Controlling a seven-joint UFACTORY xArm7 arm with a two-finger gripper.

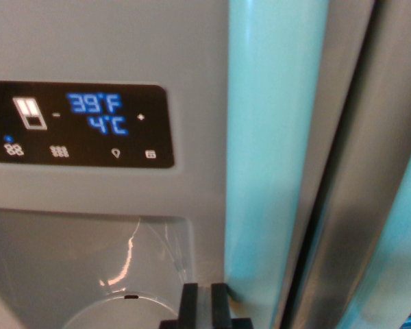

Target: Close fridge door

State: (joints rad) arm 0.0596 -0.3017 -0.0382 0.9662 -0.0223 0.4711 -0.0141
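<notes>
The wrist view is filled by a grey fridge door [109,41] seen from very close. A black control panel [75,125] on it reads 39°F and 4°C in blue. Below it lies the dispenser recess [89,267]. A shiny vertical door handle [274,137] runs down the wrist view's right of the panel. A dark seam [329,205] separates this door from the neighbouring door [377,171]. My gripper [205,301] shows at the bottom edge, its two black fingertips [189,301] close together with nothing between them, just left of the handle's base.
A second shiny handle edge [407,247] shows at the far right of the wrist view. The curved back wall of the dispenser recess reflects light.
</notes>
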